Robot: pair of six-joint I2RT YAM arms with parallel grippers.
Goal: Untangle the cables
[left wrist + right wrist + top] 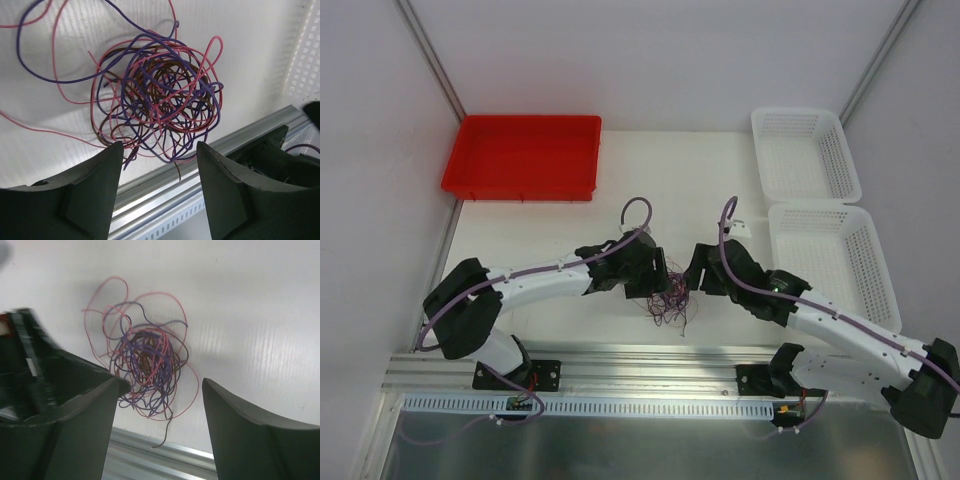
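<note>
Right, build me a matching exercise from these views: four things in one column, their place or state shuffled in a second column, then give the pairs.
Column A
1. red tray
2. white baskets
3. cables
4. left gripper

Column B
a. bunched in one tangle of purple, pink and dark strands
b. far left in the top view, nothing in it
c. open, pointed at the tangle
d. two along the right side, one behind the other

Pairs: 1-b, 2-d, 3-a, 4-c
</note>
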